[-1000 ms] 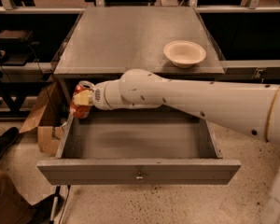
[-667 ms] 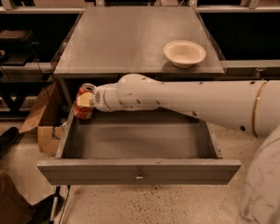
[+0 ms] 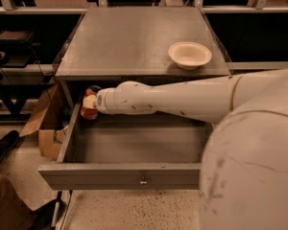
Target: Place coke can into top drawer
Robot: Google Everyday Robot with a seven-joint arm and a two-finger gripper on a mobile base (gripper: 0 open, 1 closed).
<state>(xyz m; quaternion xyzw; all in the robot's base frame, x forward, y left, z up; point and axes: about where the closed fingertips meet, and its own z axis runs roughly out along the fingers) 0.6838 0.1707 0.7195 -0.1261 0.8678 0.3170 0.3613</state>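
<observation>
Gripper (image 3: 91,102): you are squeezing the coke can (image 3: 88,112), jaws tight on it.
Change: it is sinking lower, at the 10 o'clock corner of the top drawer (image 3: 120,176).
Meaning: you are nearing the drop.

Coke can (image 3: 89,111) at the hand (image 3: 91,100) — back-left over open top drawer (image 3: 110,175).
</observation>
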